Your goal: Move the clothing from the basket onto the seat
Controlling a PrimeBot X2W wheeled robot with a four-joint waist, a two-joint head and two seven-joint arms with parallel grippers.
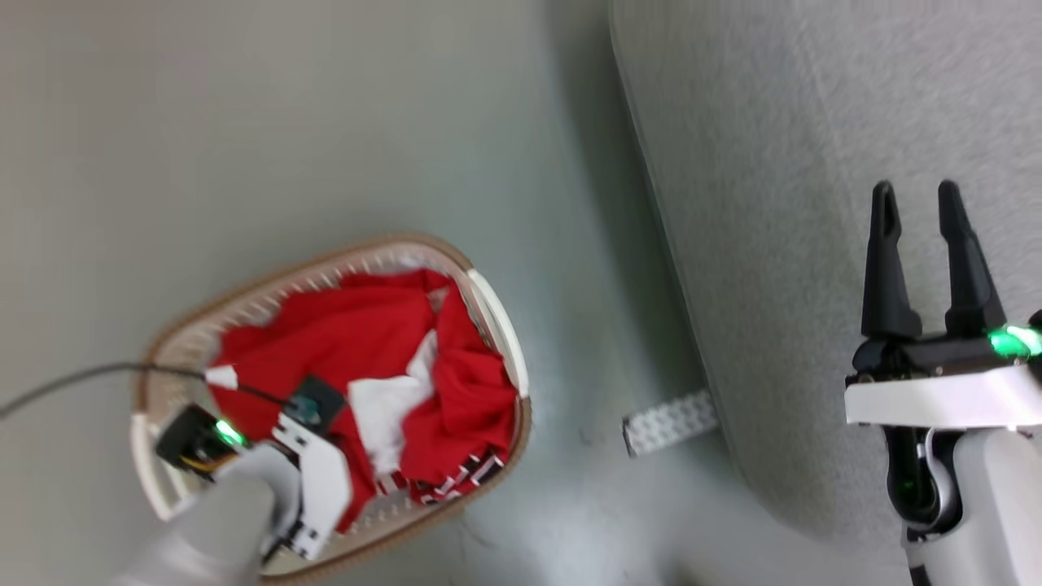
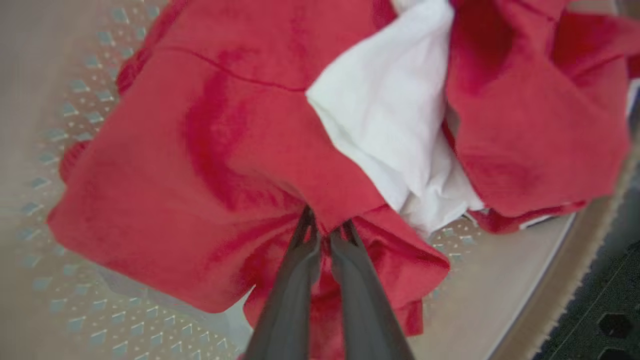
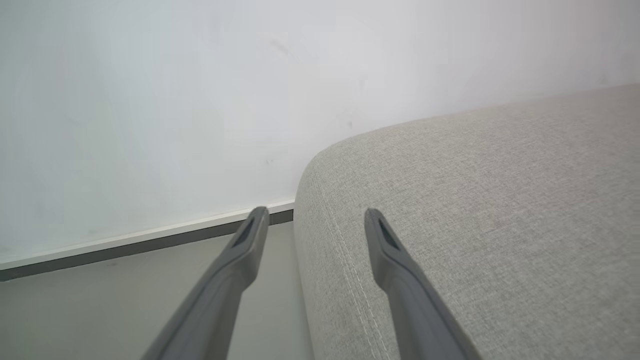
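Observation:
The oval white basket with a brown rim stands on the floor at the lower left. It holds the clothing: crumpled red garments and a white cloth piece. Black-and-white print shows at the pile's near edge. My left wrist reaches down into the basket. In the left wrist view my left gripper is shut on a fold of red garment, beside the white cloth. My right gripper stands open above the grey seat, holding nothing, as the right wrist view shows.
The seat's rounded corner meets a pale wall with a dark baseboard. A white patterned strip lies on the floor between basket and seat. A thin dark cable trails left from my left arm.

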